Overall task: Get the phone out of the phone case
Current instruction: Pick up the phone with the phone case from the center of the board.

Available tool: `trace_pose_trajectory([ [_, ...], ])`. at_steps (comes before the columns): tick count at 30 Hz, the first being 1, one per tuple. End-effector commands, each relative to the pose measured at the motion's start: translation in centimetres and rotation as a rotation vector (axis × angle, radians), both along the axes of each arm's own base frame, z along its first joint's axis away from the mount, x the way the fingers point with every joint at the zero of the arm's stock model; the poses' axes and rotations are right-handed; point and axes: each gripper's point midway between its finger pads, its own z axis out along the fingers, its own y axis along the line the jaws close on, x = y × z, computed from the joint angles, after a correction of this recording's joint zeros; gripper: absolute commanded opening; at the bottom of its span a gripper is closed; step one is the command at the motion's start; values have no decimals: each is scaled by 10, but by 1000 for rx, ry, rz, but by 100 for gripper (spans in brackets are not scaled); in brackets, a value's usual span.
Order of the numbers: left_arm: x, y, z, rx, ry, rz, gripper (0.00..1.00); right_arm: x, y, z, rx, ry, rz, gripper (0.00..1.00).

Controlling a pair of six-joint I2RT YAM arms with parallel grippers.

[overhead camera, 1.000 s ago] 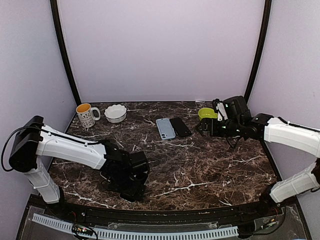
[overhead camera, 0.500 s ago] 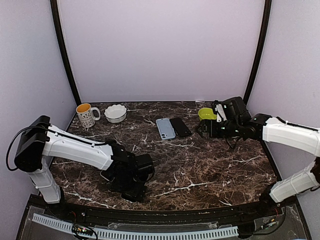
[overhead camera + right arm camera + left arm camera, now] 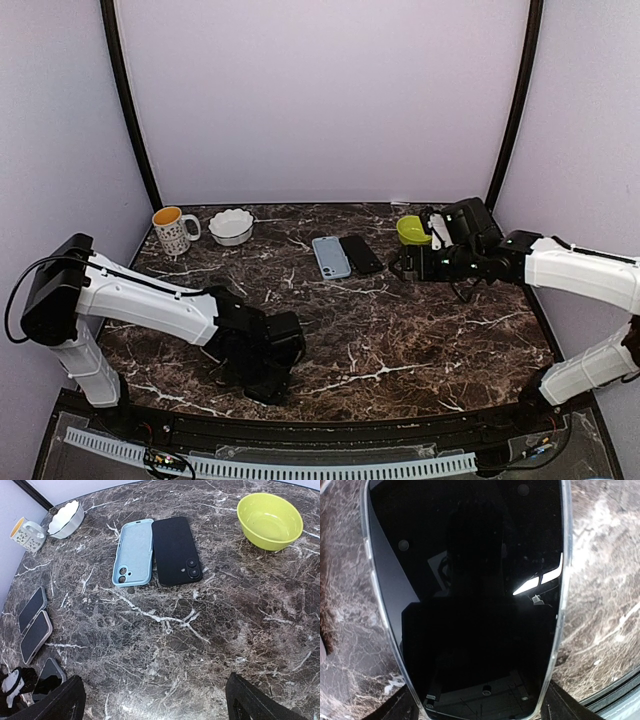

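A phone (image 3: 465, 600) with a glossy black screen is filling most of the frame, lying flat on the dark marbled tabletop (image 3: 602, 575) — a pale, translucent rim (image 3: 563, 585) is edging it. Dark fingers (image 3: 402, 708) of the tool (image 3: 480, 711) are flanking its near end, one at each corner.

No text, brand or number can be read anywhere. The mug (image 3: 173, 233), just left of the white bowl (image 3: 231, 226), bears small dark marks too tiny to make out. The phone (image 3: 465, 595) screen shows only reflections.
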Motion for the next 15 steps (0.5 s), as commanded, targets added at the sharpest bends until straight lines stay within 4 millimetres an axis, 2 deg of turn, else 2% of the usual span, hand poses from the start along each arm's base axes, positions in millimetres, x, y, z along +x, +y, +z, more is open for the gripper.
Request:
trace_pose_trajectory([
  [1, 21, -16, -17, -75, -117, -91, 65, -16, 9, 4, 54, 30, 61, 99],
  [9, 44, -46, 6, -179, -273, -287, 61, -34, 19, 0, 167, 83, 103, 99],
  [12, 47, -53, 10, -189, -306, -369, 61, -37, 18, -5, 157, 101, 111, 99],
  [15, 51, -59, 18, -197, -344, -457, 60, -39, 17, -2, 131, 85, 138, 99],
])
